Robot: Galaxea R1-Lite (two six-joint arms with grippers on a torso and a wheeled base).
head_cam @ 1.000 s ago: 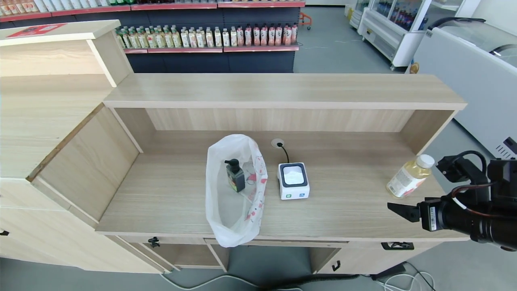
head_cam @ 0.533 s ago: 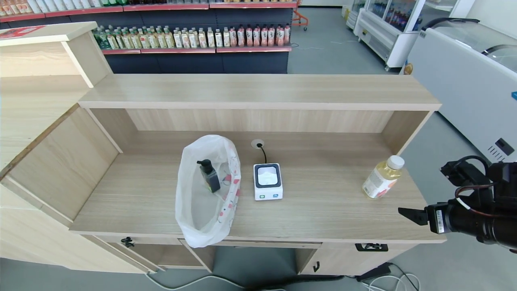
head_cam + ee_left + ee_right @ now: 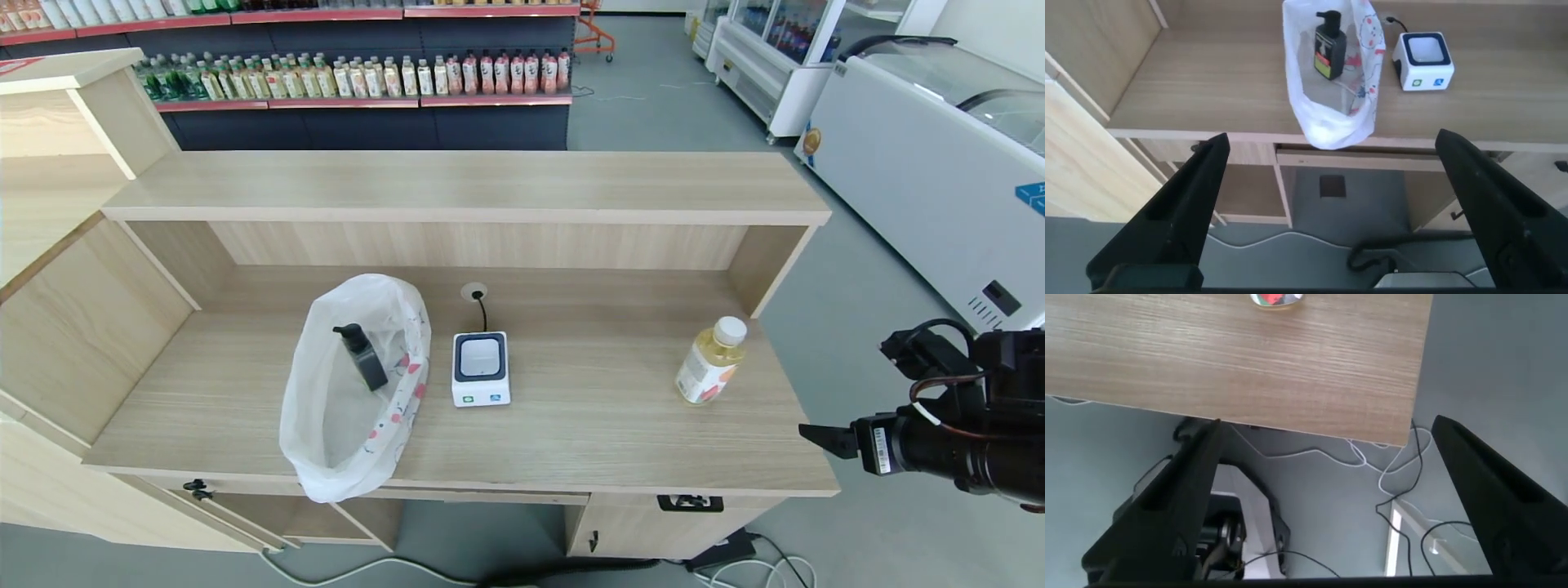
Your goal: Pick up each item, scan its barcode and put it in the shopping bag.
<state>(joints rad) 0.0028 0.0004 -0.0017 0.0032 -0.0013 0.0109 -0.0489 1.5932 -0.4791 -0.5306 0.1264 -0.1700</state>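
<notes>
The bottle of yellow drink stands upright near the right end of the counter. It is well apart from the scanner and from the plastic bag, which holds a black pump bottle. The right gripper hangs off the counter's right front corner, jaws spread wide, gripping nothing. In its wrist view the drink bottle is cut off to its base. The left gripper sits back from the counter's front edge, facing the bag, jaws also spread wide and holding nothing.

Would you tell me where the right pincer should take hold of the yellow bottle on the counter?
Probably grip the yellow bottle around its labelled body, below the shoulder, coming level from the counter's right end: it stands upright with bare wood around it, and the open right pincer hangs there.
</notes>
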